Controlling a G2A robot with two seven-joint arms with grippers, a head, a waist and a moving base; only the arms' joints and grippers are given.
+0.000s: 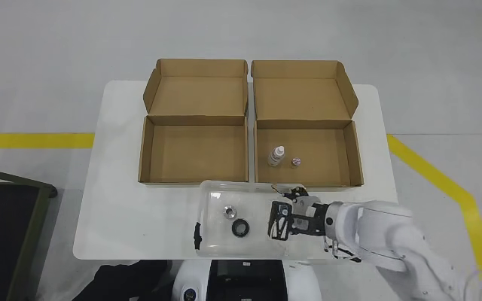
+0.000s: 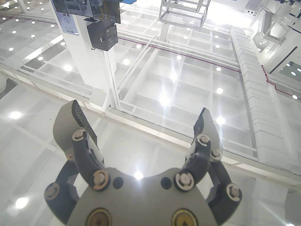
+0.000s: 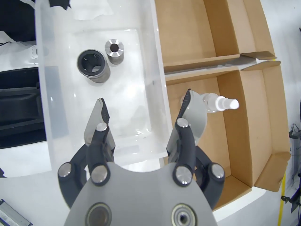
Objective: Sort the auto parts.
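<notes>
Steel collet (image 3: 114, 50) upright, bore up | right gripper (image 3: 144, 98) spread over bin (image 3: 40, 48)

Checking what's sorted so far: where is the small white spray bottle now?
In the top view, the small white spray bottle sits in the right cardboard box, toward its left wall, beside a small round part.
</notes>
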